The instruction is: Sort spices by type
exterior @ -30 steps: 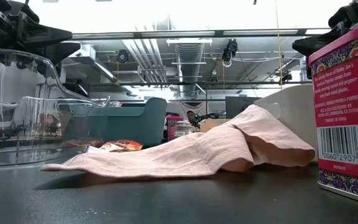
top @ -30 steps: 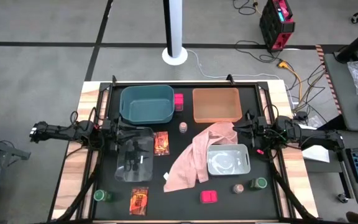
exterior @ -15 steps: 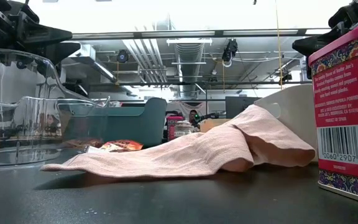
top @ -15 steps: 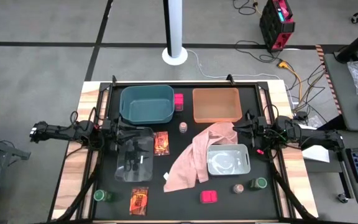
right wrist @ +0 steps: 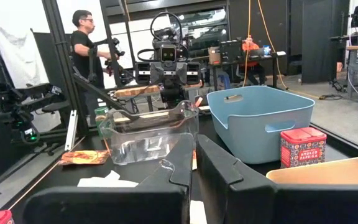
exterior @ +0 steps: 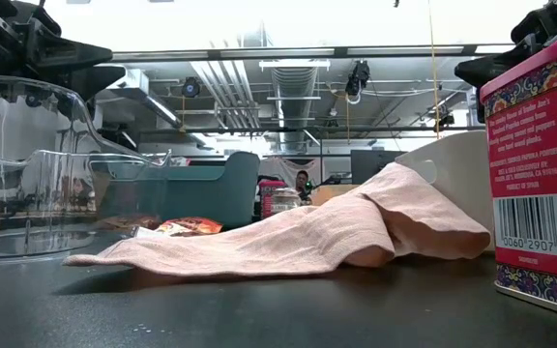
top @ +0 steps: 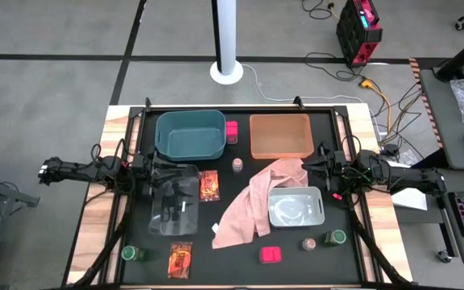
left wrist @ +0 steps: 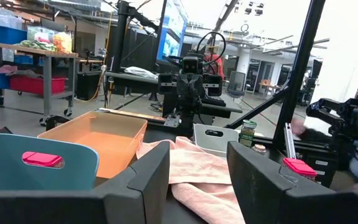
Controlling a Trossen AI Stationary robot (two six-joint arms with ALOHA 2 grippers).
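The spices lie spread over the black table. A pink box (top: 231, 130) stands between the teal and orange bins, and another pink box (top: 271, 254) stands near the front edge, large at the right of the low view (exterior: 540, 184). One brownish jar (top: 238, 165) stands mid-table, another (top: 308, 244) beside a green-lidded jar (top: 337, 237). Green-lidded jars (top: 133, 253) stand front left and front right. One packet (top: 209, 185) lies by the clear bin, another (top: 180, 259) at the front. My left gripper (top: 147, 173) (left wrist: 197, 180) hovers open at the clear bin's left side. My right gripper (top: 316, 165) (right wrist: 194, 165) hovers shut at the table's right.
A teal bin (top: 190, 134) and an orange bin (top: 280, 135) sit at the far edge. A clear bin (top: 174, 199) sits left and a grey bin (top: 296, 207) right. A pink cloth (top: 252, 201) drapes from the grey bin's far rim across mid-table. A person (right wrist: 82, 43) stands beyond the table.
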